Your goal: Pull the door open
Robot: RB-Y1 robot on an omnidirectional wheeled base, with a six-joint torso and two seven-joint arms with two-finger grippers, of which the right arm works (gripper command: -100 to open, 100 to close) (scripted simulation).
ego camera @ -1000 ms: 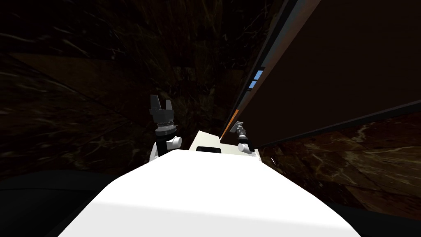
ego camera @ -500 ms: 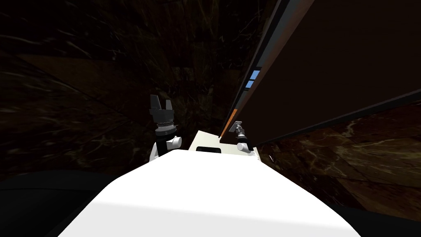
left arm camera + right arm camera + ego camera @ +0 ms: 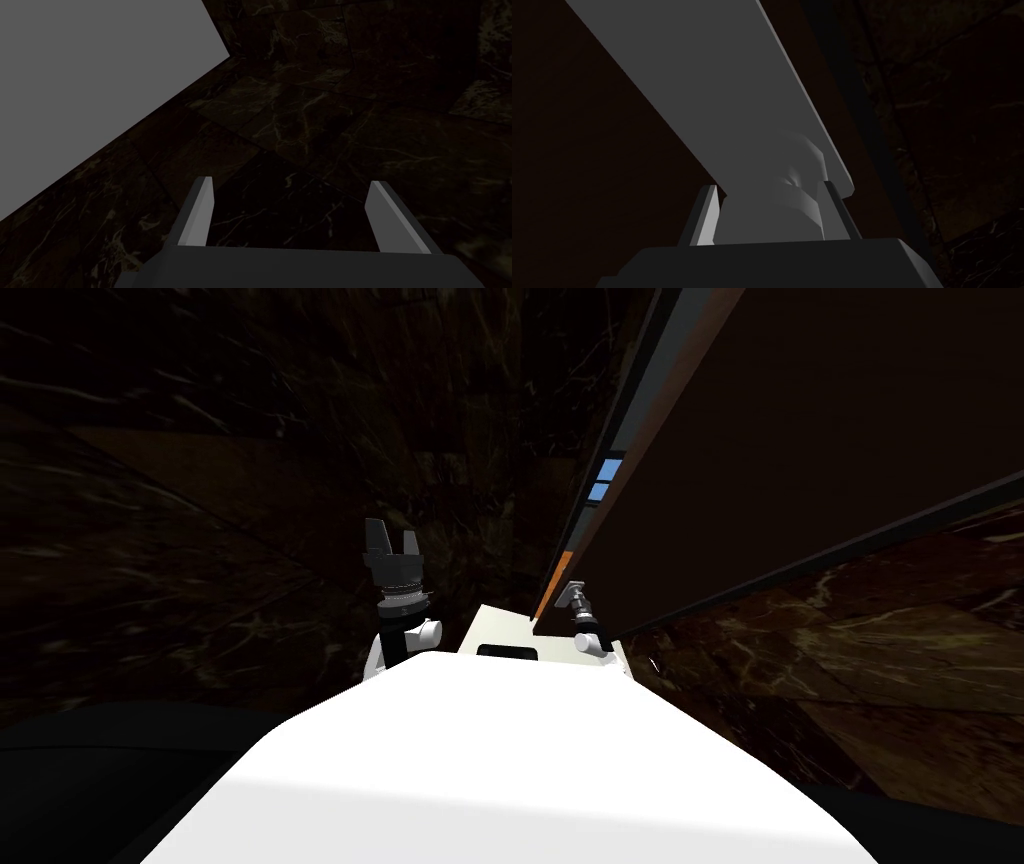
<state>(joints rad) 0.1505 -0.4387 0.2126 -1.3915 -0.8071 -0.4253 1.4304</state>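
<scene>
The right gripper (image 3: 769,190) clamps a grey lever handle (image 3: 712,85), its hub seemingly between the fingers, on the dark door (image 3: 800,438) at the robot's right; the left gripper (image 3: 292,192) hangs with fingers apart.

One door (image 3: 820,428), one grey handle (image 3: 712,90), two pincers (left pincer (image 3: 291,182), right pincer (image 3: 769,186))
</scene>
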